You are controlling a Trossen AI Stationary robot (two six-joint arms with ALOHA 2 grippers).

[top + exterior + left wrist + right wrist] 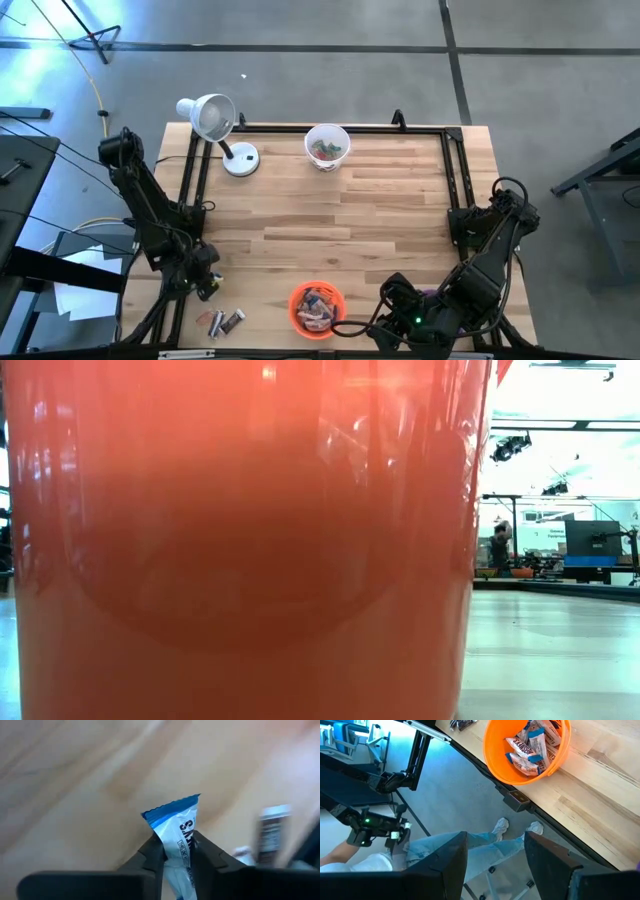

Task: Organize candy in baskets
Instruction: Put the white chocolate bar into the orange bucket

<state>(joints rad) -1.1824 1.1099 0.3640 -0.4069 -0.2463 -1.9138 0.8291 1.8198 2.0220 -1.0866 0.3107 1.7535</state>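
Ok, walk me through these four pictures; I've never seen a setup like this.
Two dark robot arms work at a wooden table. One picture looks down from above, one sits at table height and is filled by the orange basket, and each wrist carries a camera. On the table stand a white basket, the orange basket full of candy, and a desk lamp; a few loose candies lie near the left arm. The left end effector pinches a blue-and-white candy. The right end effector is open, over the table near its front edge, its camera tilted toward a seated person's legs.

Low view sits against orange basket (240,540), overhead shares it.
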